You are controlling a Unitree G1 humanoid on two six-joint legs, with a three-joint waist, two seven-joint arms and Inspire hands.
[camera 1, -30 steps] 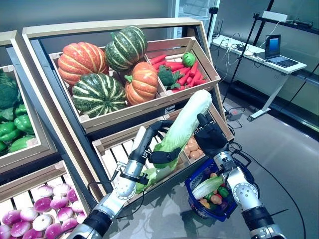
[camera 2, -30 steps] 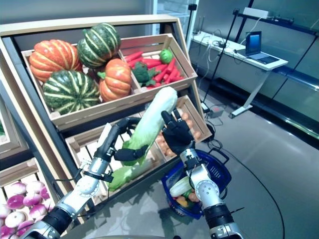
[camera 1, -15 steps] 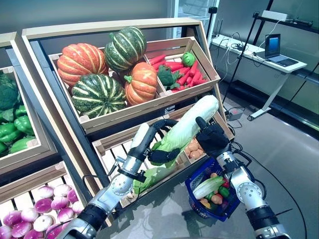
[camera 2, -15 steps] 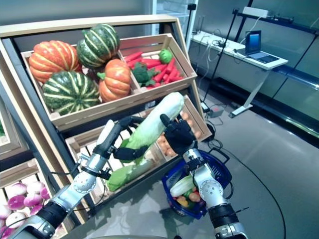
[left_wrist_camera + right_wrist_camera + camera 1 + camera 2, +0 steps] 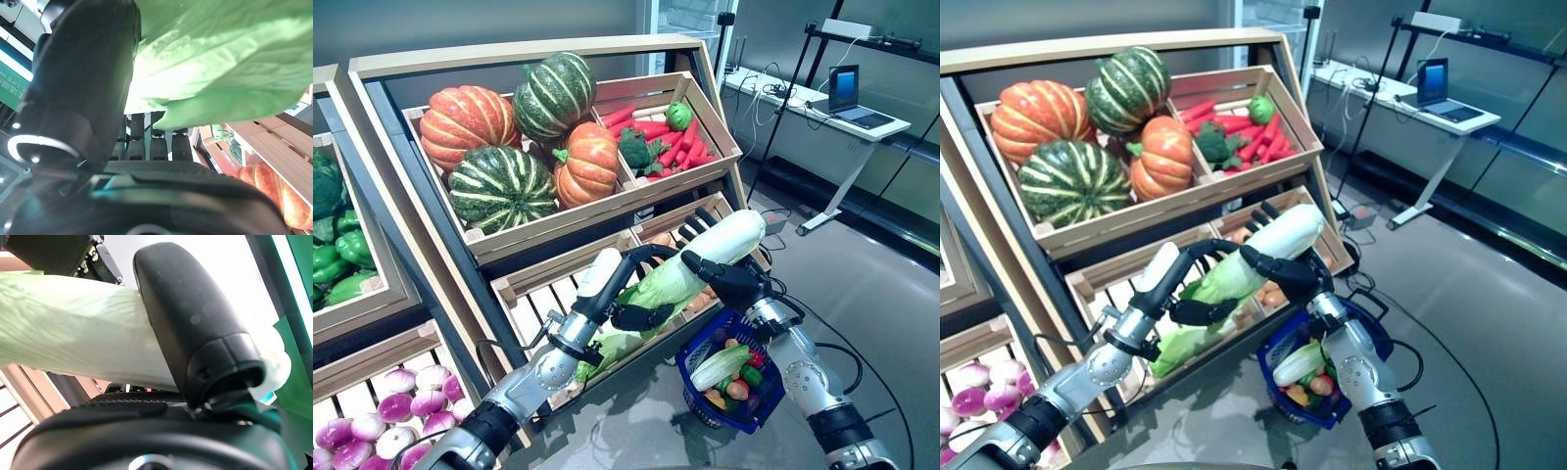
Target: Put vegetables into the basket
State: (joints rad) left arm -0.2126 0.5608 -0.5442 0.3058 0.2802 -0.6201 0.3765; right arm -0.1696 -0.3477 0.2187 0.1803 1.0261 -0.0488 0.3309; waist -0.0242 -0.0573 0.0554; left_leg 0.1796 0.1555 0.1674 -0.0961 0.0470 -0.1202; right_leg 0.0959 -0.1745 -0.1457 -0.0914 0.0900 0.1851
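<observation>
The napa cabbage (image 5: 695, 266) is long and bulky, with a firm white stalk end and soft, loose green leaves at the other end, so it probably weighs little for its size but can bend or tear at the leafy part; the stiff white half seems the safer place to take hold. It is in the air, almost level, between the two hands and above the blue basket (image 5: 697, 364), which hangs below the right hand and already has some vegetables inside. The left hand (image 5: 639, 315) is at the leafy end, with its fingers and thumb curled around the green leaves from below. The right hand (image 5: 724, 279) is at the white end; in its wrist view the thumb lies across the pale stalk and the fingers reach under it, still spread, so it is not yet clamped on the cabbage. Behind both hands stands the wooden produce shelf (image 5: 509, 59).
</observation>
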